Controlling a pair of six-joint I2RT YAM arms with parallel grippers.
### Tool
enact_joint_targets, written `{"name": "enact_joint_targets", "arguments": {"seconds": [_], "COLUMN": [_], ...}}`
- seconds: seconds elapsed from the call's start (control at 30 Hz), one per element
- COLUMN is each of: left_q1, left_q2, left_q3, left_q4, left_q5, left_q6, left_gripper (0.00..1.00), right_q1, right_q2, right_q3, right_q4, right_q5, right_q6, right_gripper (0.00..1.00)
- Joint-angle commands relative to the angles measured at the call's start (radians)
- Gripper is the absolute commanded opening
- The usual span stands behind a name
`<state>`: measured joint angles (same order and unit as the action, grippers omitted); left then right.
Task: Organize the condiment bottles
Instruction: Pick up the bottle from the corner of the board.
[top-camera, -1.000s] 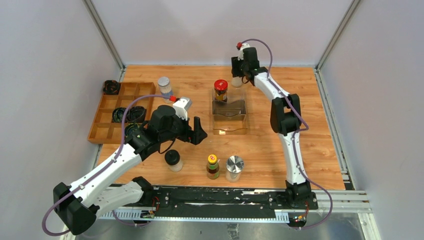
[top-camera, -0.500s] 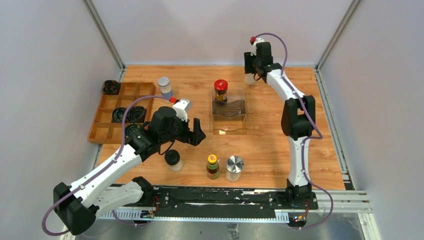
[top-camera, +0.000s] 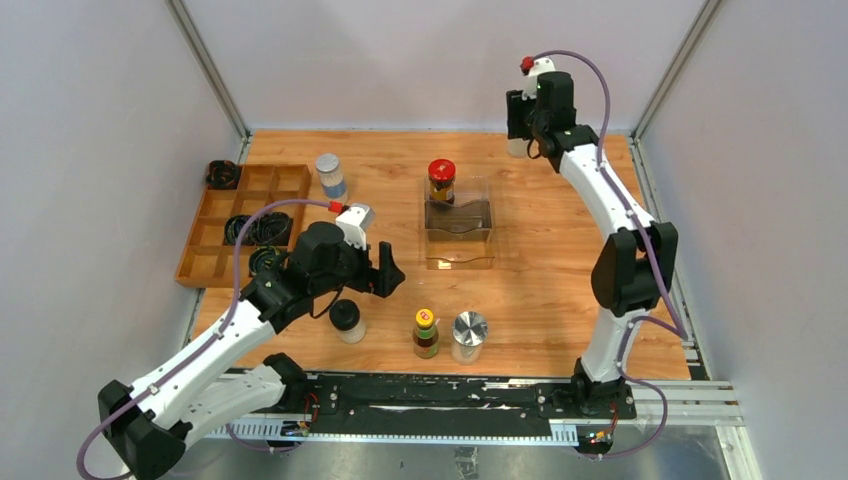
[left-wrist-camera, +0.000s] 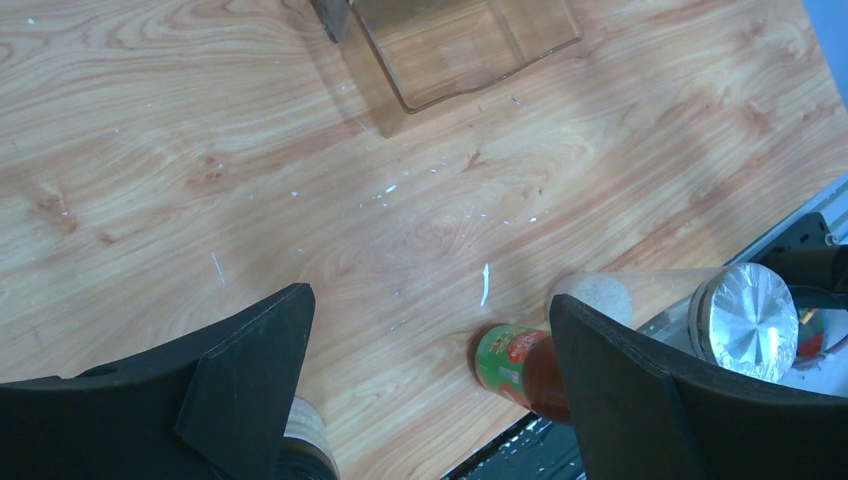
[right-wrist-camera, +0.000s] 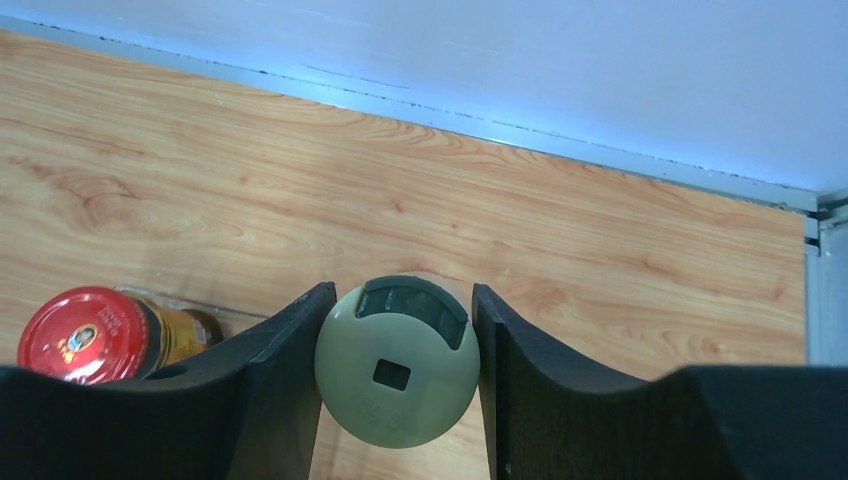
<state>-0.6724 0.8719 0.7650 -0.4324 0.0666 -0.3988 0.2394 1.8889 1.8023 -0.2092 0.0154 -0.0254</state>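
The right end effector (right-wrist-camera: 398, 325) pinches the green-capped shaker (right-wrist-camera: 397, 378) between its two fingers, which press on either side of the cap. In the top view this pair sits at the upper right of the bench (top-camera: 540, 270), close to the back wall. The left end effector (left-wrist-camera: 430, 350) is spread wide with nothing between its fingers, hovering over bare wood left of centre. Just below it in the top view stands the black-capped jar (top-camera: 346, 320). To that jar's right are the yellow-capped brown sauce bottle (top-camera: 426, 333) and the silver-lidded jar (top-camera: 469, 336), side by side. The red-lidded dark jar (top-camera: 441, 180) stands at the upper end of a clear bin (top-camera: 459, 240) in mid-frame. The blue-labelled jar (top-camera: 329, 175) is beside the wooden tray (top-camera: 215, 262) at the left.
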Motion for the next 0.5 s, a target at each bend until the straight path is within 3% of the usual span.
{"name": "enact_joint_targets", "arguments": {"seconds": [0.0,0.47], "left_q1": [-0.014,-0.019], "left_q2": [-0.049,-0.136], "left_q3": [-0.023,-0.038], "left_q4": [-0.039,-0.082], "left_q5": [-0.019,-0.03], "left_q6": [-0.017,-0.043], "left_gripper": [0.94,0.94], "right_q1": [-0.013,-0.012], "right_q2": [-0.112,-0.423], "right_q3": [-0.072,-0.346], "right_q4": [-0.041,-0.085], "right_q5": [0.044,0.044], "right_q6": [-0.014,0.05], "right_gripper": [0.47,0.47]}}
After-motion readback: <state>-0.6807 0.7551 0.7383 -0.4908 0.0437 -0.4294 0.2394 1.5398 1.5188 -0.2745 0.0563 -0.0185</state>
